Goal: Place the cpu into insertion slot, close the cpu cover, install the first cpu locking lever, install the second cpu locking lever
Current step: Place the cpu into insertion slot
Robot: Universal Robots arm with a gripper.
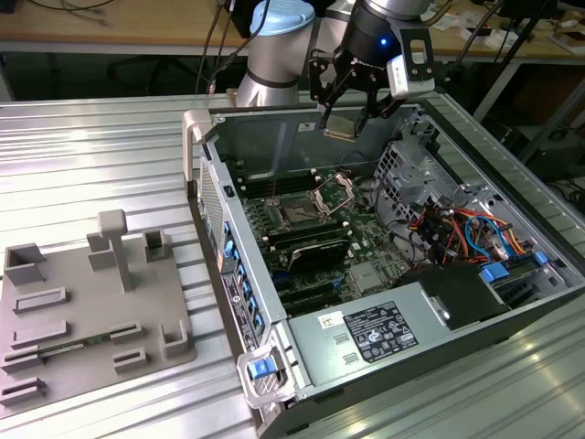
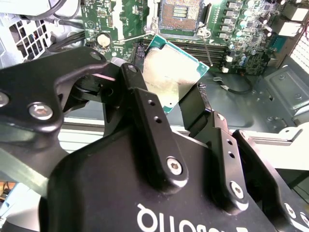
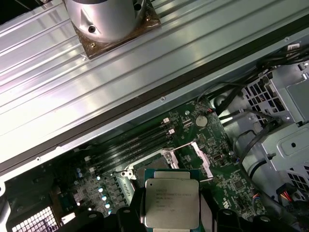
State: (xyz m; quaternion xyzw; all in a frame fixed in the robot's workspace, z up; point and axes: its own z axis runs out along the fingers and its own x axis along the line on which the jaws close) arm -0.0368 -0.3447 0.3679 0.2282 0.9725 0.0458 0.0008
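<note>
**Jaws carry processor over open socket**

Jaws closed on the cpu point(image 3: 171, 202), pinching two opposite edges between black fingers point(image 2: 154, 130) and leaving both broad faces untouched. The chip hangs in the air inside the open computer case point(image 1: 212, 197), well above the green motherboard point(image 1: 366, 240) and not yet down at the insertion slot point(image 2: 181, 10).

By its look the part is light, thin and rigid. It is a flat square with a smooth silver-grey metal lid on a green-edged board, and its tan contact side faces down in the exterior view. The polished lid probably offers little friction and the contact face is likely easy to damage, so the bare edges appear the safest place to hold it.

Below, the socket shows a dull gold contact field inside a silver rim. The cpu cover point(image 1: 335, 189), a bright metal frame with a square cut-out, stands hinged up beside it. Long black memory sticks point(image 1: 306, 240) run alongside. The case rests on a ribbed metal tabletop point(image 1: 91, 155) next to a matte grey moulded tray point(image 1: 87, 274).
</note>
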